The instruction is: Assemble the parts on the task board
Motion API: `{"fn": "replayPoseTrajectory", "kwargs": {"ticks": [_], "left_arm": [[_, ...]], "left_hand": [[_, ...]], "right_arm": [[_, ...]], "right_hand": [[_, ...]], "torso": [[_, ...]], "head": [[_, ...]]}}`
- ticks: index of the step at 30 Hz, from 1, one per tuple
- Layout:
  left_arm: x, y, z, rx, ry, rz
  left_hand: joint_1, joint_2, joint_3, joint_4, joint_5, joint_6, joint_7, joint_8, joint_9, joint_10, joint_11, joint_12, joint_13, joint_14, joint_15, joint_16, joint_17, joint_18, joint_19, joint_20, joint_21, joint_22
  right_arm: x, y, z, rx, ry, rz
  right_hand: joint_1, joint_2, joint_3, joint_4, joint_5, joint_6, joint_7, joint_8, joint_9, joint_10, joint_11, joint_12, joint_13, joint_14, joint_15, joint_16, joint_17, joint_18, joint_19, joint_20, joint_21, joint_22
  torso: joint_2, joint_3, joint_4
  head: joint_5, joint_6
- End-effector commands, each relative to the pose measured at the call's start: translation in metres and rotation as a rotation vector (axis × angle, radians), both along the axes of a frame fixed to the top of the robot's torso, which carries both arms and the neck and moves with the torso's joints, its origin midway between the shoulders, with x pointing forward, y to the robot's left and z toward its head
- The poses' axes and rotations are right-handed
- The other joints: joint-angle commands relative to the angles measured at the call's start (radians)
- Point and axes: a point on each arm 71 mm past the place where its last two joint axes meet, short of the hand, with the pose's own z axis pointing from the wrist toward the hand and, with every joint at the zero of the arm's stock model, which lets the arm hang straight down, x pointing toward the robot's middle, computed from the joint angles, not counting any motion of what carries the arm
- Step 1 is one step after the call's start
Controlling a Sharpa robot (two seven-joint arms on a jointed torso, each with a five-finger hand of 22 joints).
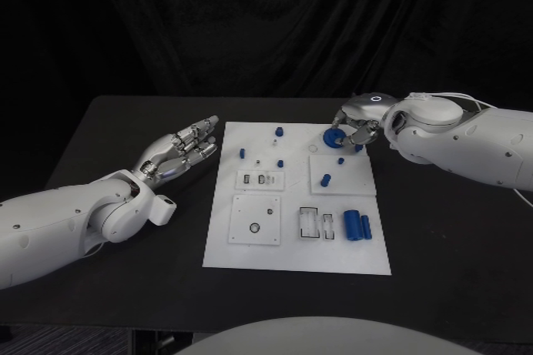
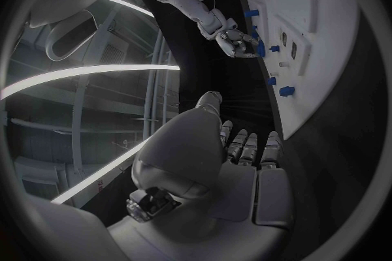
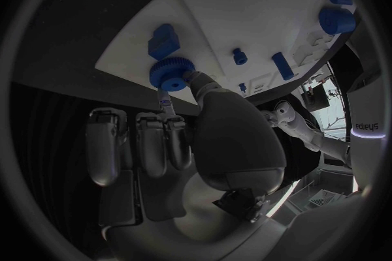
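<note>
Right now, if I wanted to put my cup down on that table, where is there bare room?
The near strip of black table in front of the task board looks bare, as does the patch right of the board, below the right arm. The far right corner is crowded: the right hand is at the blue gear. The left hand hovers beside the board's left edge.

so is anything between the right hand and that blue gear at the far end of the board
Nothing visible. The right hand is already at the blue gear, fingers touching it at the task board's far right corner. The left hand hovers beside the board, clear.
</note>
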Motion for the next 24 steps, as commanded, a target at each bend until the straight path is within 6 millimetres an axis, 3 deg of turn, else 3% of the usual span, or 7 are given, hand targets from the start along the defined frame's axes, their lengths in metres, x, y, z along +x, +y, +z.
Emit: {"fn": "replayPoseTrajectory", "kwargs": {"ticks": [1,9,15,20,24], "left_arm": [[-0.003,-0.002,0.007,-0.064,-0.082,-0.037],[-0.003,-0.001,0.006,-0.063,-0.079,-0.037],[-0.004,0.000,0.007,-0.062,-0.078,-0.033],[-0.004,0.001,0.007,-0.060,-0.076,-0.031],[-0.004,0.001,0.006,-0.059,-0.076,-0.031]], "left_hand": [[-0.006,0.001,0.005,-0.002,0.001,-0.006,0.000,-0.003,-0.001,0.002,0.006,-0.004,-0.001,0.000,0.006,-0.004,-0.002,0.015,0.002,0.008,-0.002,0.001],[-0.005,0.003,0.006,-0.003,0.001,-0.007,0.001,-0.003,-0.001,0.001,0.007,-0.004,-0.001,0.000,0.008,-0.004,-0.002,0.015,0.002,0.011,-0.002,0.001],[-0.005,0.004,0.007,-0.004,0.001,-0.007,0.002,-0.003,-0.001,0.001,0.008,-0.003,-0.001,0.000,0.010,-0.004,-0.002,0.015,0.002,0.012,-0.002,0.001],[-0.005,0.004,0.008,-0.004,0.001,-0.007,0.002,-0.003,-0.001,0.002,0.008,-0.003,-0.001,0.000,0.010,-0.004,-0.002,0.015,0.002,0.013,-0.001,0.001],[-0.005,0.004,0.008,-0.004,0.001,-0.007,0.002,-0.003,-0.001,0.002,0.008,-0.003,-0.001,0.000,0.010,-0.004,-0.002,0.015,0.002,0.013,-0.001,0.001]], "right_arm": [[-0.001,0.000,-0.002,0.005,-0.015,0.009],[-0.003,0.007,0.001,0.028,-0.045,0.040],[-0.005,0.017,0.010,0.041,-0.063,0.070],[-0.007,0.035,0.026,0.050,-0.080,0.109],[-0.009,0.049,0.033,0.055,-0.087,0.139]], "right_hand": [[0.025,0.011,0.009,-0.010,0.006,0.052,-0.036,0.046,0.070,0.104,-0.010,0.003,0.263,0.106,-0.005,0.003,0.263,-0.009,0.050,-0.004,0.004,0.217],[0.025,0.020,0.013,-0.030,-0.028,0.076,-0.049,0.093,0.134,0.104,-0.015,0.003,0.263,0.106,-0.011,0.003,0.263,-0.013,0.059,-0.009,0.014,0.226],[0.023,0.022,0.011,-0.031,-0.035,0.078,-0.051,0.101,0.148,0.104,-0.015,0.003,0.263,0.106,-0.011,0.003,0.263,-0.017,0.069,-0.010,0.026,0.234],[0.013,0.022,0.007,-0.026,-0.048,0.074,-0.051,0.106,0.161,0.104,-0.015,0.003,0.263,0.106,-0.011,0.003,0.263,-0.019,0.076,-0.010,0.033,0.240],[0.009,0.023,0.005,-0.024,-0.061,0.070,-0.051,0.107,0.170,0.104,-0.016,0.003,0.263,0.106,-0.011,0.003,0.263,-0.021,0.080,-0.010,0.038,0.243]], "torso": [[0.000,0.0000,0.0008],[-0.001,-0.0006,-0.0010],[0.000,-0.0010,-0.0003],[0.000,-0.0011,0.0028],[0.000,-0.0006,0.0015]], "head": [[0.000,-0.003],[0.003,-0.005],[0.004,-0.003],[0.001,-0.001],[0.002,-0.003]]}}
